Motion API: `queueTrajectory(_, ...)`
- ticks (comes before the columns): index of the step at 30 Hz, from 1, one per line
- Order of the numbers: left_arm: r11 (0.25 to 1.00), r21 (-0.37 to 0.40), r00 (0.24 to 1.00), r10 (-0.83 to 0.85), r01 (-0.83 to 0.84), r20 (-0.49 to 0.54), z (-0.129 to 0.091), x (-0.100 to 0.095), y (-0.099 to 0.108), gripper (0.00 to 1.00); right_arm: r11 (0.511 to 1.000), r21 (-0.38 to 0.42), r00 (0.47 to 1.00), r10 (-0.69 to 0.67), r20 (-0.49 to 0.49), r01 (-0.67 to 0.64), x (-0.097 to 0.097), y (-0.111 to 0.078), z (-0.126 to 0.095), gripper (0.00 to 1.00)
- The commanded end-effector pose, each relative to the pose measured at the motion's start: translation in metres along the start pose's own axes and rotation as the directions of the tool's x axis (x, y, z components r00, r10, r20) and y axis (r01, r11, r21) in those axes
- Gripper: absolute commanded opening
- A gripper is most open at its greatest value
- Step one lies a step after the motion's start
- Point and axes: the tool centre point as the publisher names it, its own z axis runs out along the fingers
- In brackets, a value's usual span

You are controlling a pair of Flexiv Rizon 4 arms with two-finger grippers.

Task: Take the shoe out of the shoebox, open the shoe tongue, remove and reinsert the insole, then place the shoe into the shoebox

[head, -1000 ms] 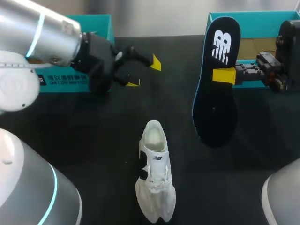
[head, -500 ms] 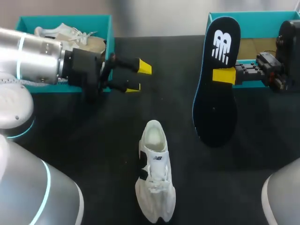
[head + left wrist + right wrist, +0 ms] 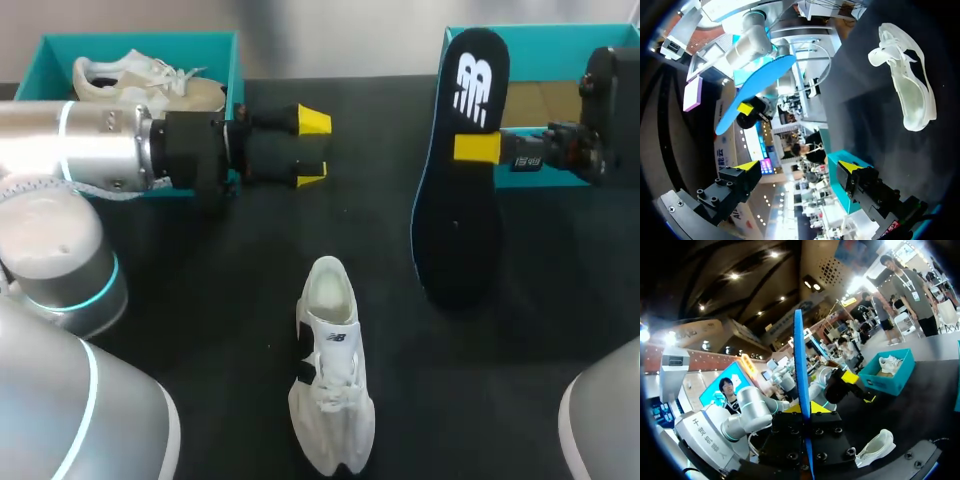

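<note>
A white shoe (image 3: 330,375) lies on the black table, toe toward the front edge; the left wrist view shows the shoe (image 3: 905,85) off to one side of that gripper. My right gripper (image 3: 476,148) is shut on a dark insole (image 3: 458,210) with a blue rim and holds it upright above the table's right half. In the right wrist view the insole (image 3: 800,365) stands edge-on between the fingers of the right gripper (image 3: 805,410). My left gripper (image 3: 312,150) hangs open and empty at the back middle, pointing at the insole (image 3: 755,90).
A teal shoebox (image 3: 236,60) at the back left holds a second pale shoe (image 3: 150,80). Another teal box (image 3: 560,35) stands at the back right, behind my right gripper. My left arm lies across the front of the left box.
My left arm has swung down and turned, uncovering the left box; its gripper stays open near the same spot. The right gripper and insole have shifted slightly back.
</note>
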Motion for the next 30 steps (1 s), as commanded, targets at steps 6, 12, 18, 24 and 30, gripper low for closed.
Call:
queueTrajectory(6, 0.997, -0.072, 0.999, -0.029, 0.032, 0.047, 0.001, -0.010, 0.000, 1.00, 0.987, 0.079, 0.984, 0.146, -0.098, -0.138, -0.070, 0.047, 0.016, 0.00)
queueTrajectory(12, 0.997, -0.072, 0.999, -0.029, 0.032, 0.047, 0.001, -0.010, 0.000, 1.00, 0.987, 0.079, 0.984, 0.146, -0.098, -0.138, -0.070, 0.047, 0.016, 0.00)
queueTrajectory(18, 0.997, -0.072, 0.999, -0.029, 0.032, 0.047, 0.001, -0.010, 0.000, 1.00, 0.987, 0.079, 0.984, 0.146, -0.098, -0.138, -0.070, 0.047, 0.016, 0.00)
queueTrajectory(24, 0.997, -0.072, 0.999, -0.029, 0.032, 0.047, 0.001, -0.010, 0.000, 1.00, 0.943, 0.134, 0.947, 0.314, -0.063, -0.304, -0.107, 0.055, 0.029, 0.00)
queueTrajectory(30, 0.997, -0.072, 0.999, -0.029, 0.032, 0.047, 0.001, -0.010, 0.000, 1.00, 0.860, 0.166, 0.874, 0.484, 0.037, -0.483, -0.141, 0.062, 0.039, 0.00)
